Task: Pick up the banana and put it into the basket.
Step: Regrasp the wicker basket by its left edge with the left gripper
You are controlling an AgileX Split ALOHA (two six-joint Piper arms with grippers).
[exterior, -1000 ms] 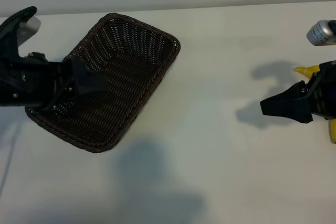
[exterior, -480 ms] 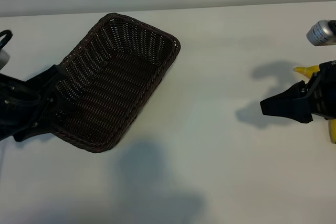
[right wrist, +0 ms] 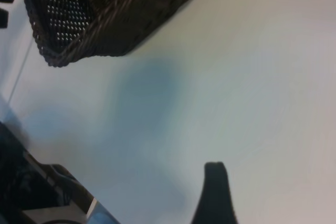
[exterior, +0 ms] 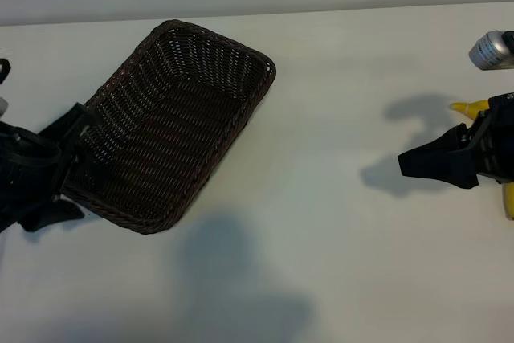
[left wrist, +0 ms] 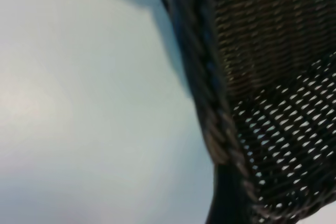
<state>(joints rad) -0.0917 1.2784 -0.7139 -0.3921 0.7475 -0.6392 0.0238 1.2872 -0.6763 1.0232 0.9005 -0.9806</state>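
Left gripper has rolled and slid off the basket's interior to its left edge, jaws spread around the rim there, so it looks set to steady the basket. Over on the right, the right gripper hasn't budged, jaws spread and empty, the banana peeking out beside its arm, not yet picked
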